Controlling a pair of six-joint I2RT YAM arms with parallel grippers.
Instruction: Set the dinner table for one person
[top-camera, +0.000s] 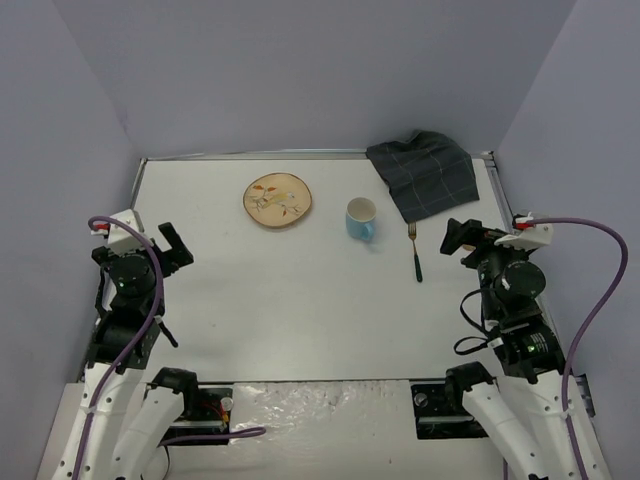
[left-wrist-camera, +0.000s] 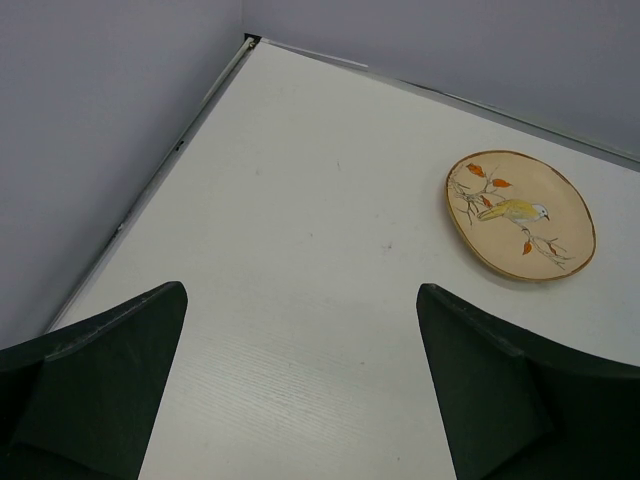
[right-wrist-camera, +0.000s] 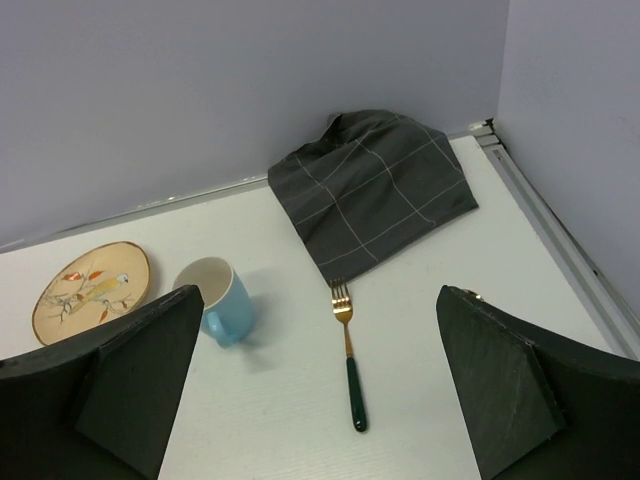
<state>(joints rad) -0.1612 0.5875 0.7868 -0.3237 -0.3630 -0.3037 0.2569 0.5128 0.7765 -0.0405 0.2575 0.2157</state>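
Observation:
The white dinner table (top-camera: 300, 290) carries a tan plate with a bird picture (top-camera: 277, 199) at the back, a light blue cup (top-camera: 361, 218) to its right, a gold fork with a dark green handle (top-camera: 414, 251), and a dark grey checked cloth (top-camera: 423, 173) crumpled in the far right corner. My left gripper (top-camera: 172, 248) is open and empty at the left edge; the plate (left-wrist-camera: 520, 214) lies ahead of it. My right gripper (top-camera: 462, 237) is open and empty right of the fork (right-wrist-camera: 349, 353), with the cup (right-wrist-camera: 214, 298) and cloth (right-wrist-camera: 371, 189) ahead.
Lilac walls (top-camera: 300, 70) close in the table on the left, back and right. Thin metal edge strips (top-camera: 255, 154) run along the table's back and sides. The arm bases and cables (top-camera: 330, 410) sit at the near edge.

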